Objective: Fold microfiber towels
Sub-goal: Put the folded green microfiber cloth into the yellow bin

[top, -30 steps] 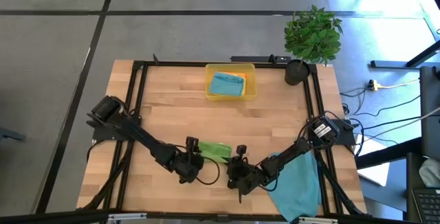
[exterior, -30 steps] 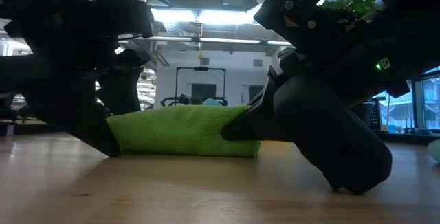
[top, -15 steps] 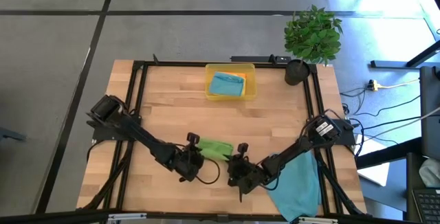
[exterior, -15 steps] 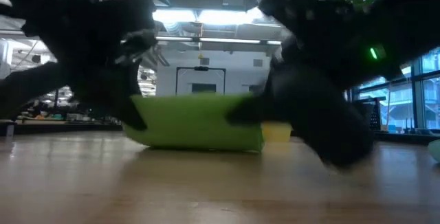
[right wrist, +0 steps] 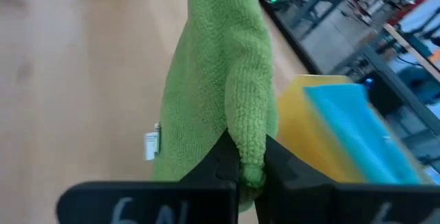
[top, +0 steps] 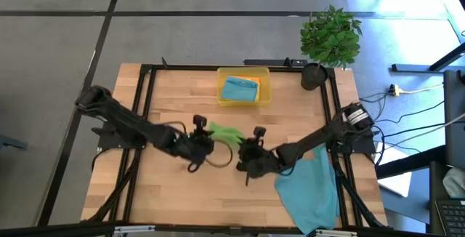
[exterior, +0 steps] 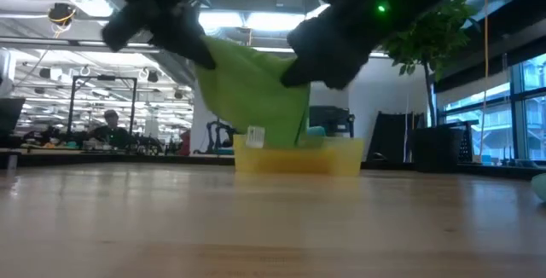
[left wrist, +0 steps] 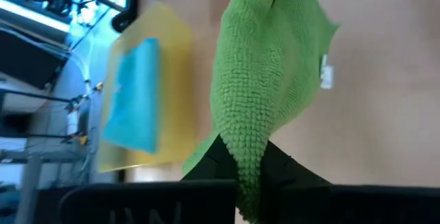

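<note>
A folded green microfiber towel point(top: 227, 133) point(exterior: 256, 99) hangs in the air at the table's middle, between my two grippers. My left gripper point(top: 205, 137) point(left wrist: 247, 165) is shut on its left end. My right gripper point(top: 245, 148) point(right wrist: 245, 163) is shut on its right end. A white label point(exterior: 254, 135) dangles from the towel's lower edge. A teal towel point(top: 309, 190) lies spread at the near right, under my right arm. A teal towel over an orange one point(top: 240, 89) lies in the yellow tray point(top: 263, 95). My left gripper pinches the green towel's left end point(left wrist: 249, 157) between its two fingers, several layers bunched together. The fingers slant down from the table's left. The towel is clear of the table. My right gripper pinches the towel's right end at a rounded fold point(right wrist: 247, 148) between its two fingers. It slants down from the table's right. The towel hangs below and between the two holds.
The yellow tray stands at the far middle of the table, just beyond the lifted towel. A potted plant point(top: 330, 37) stands at the far right corner. Bare wood point(top: 167, 193) lies near and left of the arms.
Both grippers have risen and gone toward the table's far edge. The green towel, which lay folded on the table, is now lifted clear and hangs between them, its lower edge drooping with the label.
</note>
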